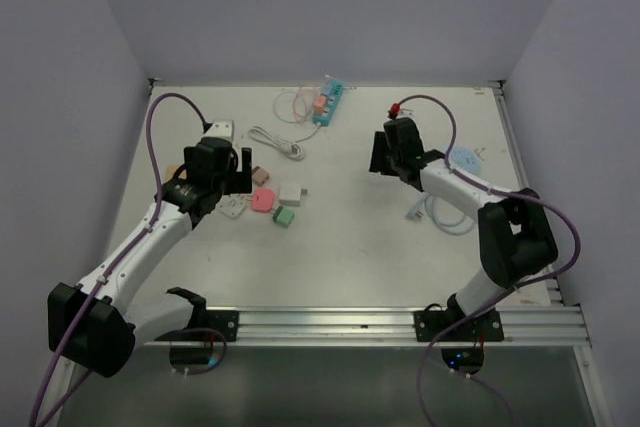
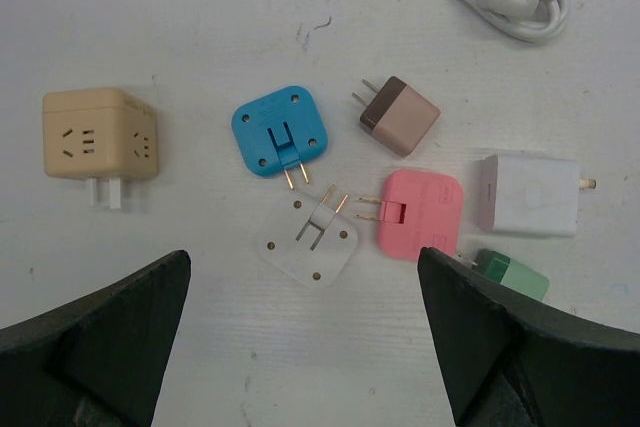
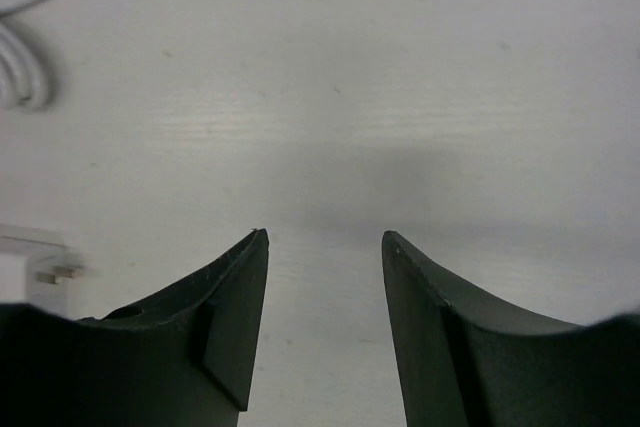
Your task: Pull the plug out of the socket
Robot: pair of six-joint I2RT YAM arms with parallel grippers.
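A teal power strip [image 1: 334, 97] lies at the far middle of the table with an orange-pink plug [image 1: 318, 104] seated in it. Neither shows in the wrist views. My left gripper [image 1: 238, 169] is open and empty at the left, well short of the strip. In the left wrist view it [image 2: 305, 255] hovers over a group of loose adapters. My right gripper [image 1: 380, 160] is open and empty, to the right of and nearer than the strip. In the right wrist view it [image 3: 325, 234] is over bare table.
Loose adapters lie under the left gripper: beige cube socket [image 2: 98, 134], blue [image 2: 280, 130], brown [image 2: 400, 115], white [image 2: 312, 237], pink [image 2: 422, 213], white charger [image 2: 530, 194], green [image 2: 512, 274]. A white cable [image 1: 278, 140] lies nearer than the strip. A blue disc [image 1: 465, 158] and a white cord [image 1: 440, 212] lie at the right.
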